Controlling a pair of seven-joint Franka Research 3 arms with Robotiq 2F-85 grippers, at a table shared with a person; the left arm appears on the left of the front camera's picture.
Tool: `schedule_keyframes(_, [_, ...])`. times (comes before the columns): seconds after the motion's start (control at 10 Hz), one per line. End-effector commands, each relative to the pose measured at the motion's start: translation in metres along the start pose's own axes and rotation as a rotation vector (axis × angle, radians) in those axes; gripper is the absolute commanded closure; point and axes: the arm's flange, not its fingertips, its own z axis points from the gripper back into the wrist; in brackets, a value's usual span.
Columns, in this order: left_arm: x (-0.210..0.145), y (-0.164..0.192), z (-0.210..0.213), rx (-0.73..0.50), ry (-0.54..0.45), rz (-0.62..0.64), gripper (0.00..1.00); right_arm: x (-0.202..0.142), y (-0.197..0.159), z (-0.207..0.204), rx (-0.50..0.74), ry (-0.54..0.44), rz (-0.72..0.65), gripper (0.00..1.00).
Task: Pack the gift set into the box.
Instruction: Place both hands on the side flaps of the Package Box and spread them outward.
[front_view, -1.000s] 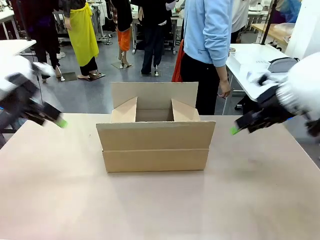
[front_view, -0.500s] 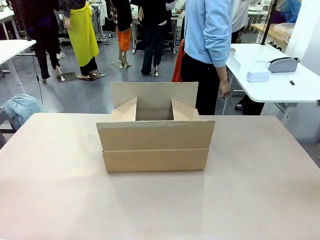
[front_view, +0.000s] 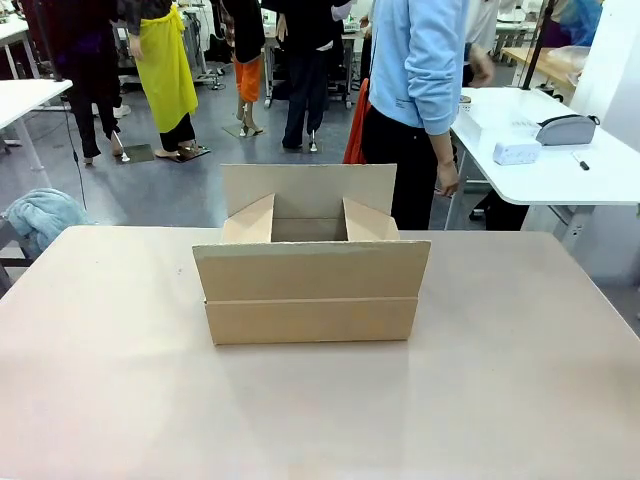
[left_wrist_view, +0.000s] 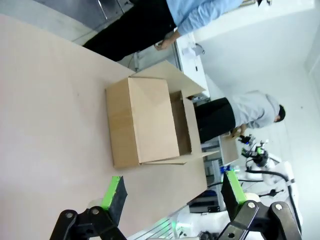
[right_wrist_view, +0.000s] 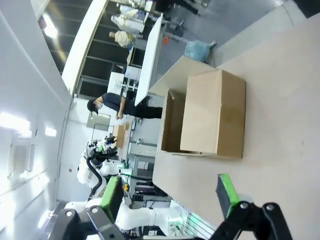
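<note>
The box stands in the middle of the table, brown cardboard, its four flaps up and the top open. What lies inside is hidden by the near flap. The gift set is out of view. In the left wrist view my left gripper hangs open high above the table, the box well ahead of its green pads. My right gripper is open too, with the box far ahead of it. Nothing is between either pair of fingers.
A person in a light blue top stands just beyond the table's far edge, right of the box, turned toward a white side table carrying a grey pouch. A pale blue cloth lies at the far left.
A second ago both arms reached in from the sides of the front view; they have since pulled back out of it. The box has not moved.
</note>
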Motion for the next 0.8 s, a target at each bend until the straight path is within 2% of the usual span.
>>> schedule_keyframes(0.0, [0.003,0.008,0.003,-0.016,-0.026,0.024,0.00,0.003,-0.007,0.004,0.000,-0.024,-0.008,0.00])
schedule_keyframes(0.1, [0.008,-0.011,-0.019,0.051,0.088,0.008,0.00,0.007,0.010,-0.015,-0.014,0.069,0.126,0.00])
schedule_keyframes(0.2, [0.024,-0.039,-0.058,0.093,0.240,-0.081,0.00,0.018,0.037,-0.057,-0.029,0.186,0.298,0.00])
schedule_keyframes(0.3, [0.036,-0.068,-0.102,0.189,0.354,-0.123,0.00,0.028,0.057,-0.102,-0.027,0.307,0.440,0.00])
schedule_keyframes(0.4, [0.045,-0.095,-0.151,0.291,0.470,-0.154,0.00,0.040,0.070,-0.147,0.025,0.386,0.588,0.00])
schedule_keyframes(0.5, [0.051,-0.115,-0.196,0.383,0.555,-0.169,0.00,0.044,0.078,-0.190,0.060,0.448,0.702,0.00])
schedule_keyframes(0.6, [0.050,-0.132,-0.241,0.495,0.574,-0.200,0.00,0.036,0.083,-0.233,0.111,0.508,0.820,0.00])
schedule_keyframes(0.7, [0.046,-0.144,-0.275,0.571,0.579,-0.212,0.00,0.024,0.083,-0.262,0.128,0.523,0.914,0.00])
